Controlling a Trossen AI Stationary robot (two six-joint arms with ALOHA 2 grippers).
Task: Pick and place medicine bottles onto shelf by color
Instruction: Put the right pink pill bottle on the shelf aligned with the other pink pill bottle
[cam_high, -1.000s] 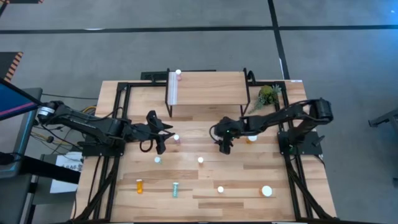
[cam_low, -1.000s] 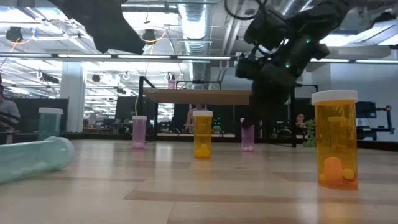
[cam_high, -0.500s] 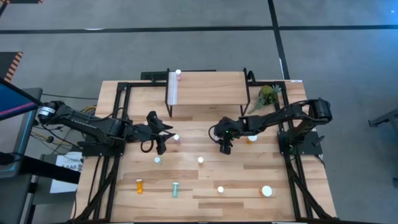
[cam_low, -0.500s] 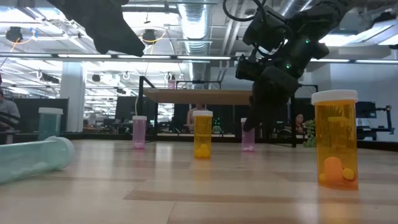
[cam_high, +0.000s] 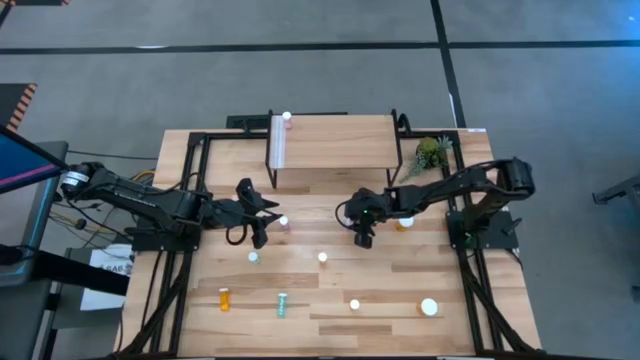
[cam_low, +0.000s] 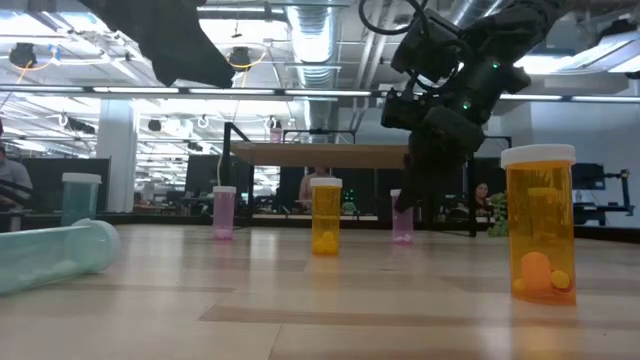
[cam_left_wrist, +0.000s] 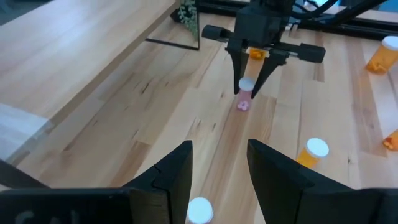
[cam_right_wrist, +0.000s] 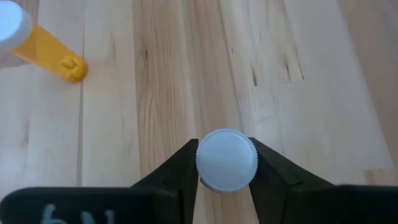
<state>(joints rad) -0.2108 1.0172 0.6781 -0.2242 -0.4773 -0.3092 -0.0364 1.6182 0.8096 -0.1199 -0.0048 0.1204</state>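
Fingers of your right gripper (cam_right_wrist: 225, 163) are pressing on both sides of a white cap, and only the right wrist view is showing you that contact; it is not showing the body's colour. Your left wrist view is supplying that: the same gripper (cam_left_wrist: 250, 94) is straddling a pink bottle (cam_left_wrist: 245, 96) standing upright on the table (cam_left_wrist: 93, 93). From above, you are seeing the right gripper (cam_high: 362, 238) sitting in front of the shelf (cam_high: 335, 135), the bottle hidden beneath it. The low view is showing the pink bottle (cam_low: 403, 218) with its base at the tabletop; you cannot tell there whether it is lifted. Your left gripper (cam_high: 258, 222) is hanging just beside another pink bottle (cam_high: 284, 223), fingers (cam_left_wrist: 175, 171) partly parted and holding nothing. The high view is showing you a pink bottle (cam_high: 287, 118) already standing on the shelf's back edge, plus a plant (cam_high: 432, 152) at the shelf's right.
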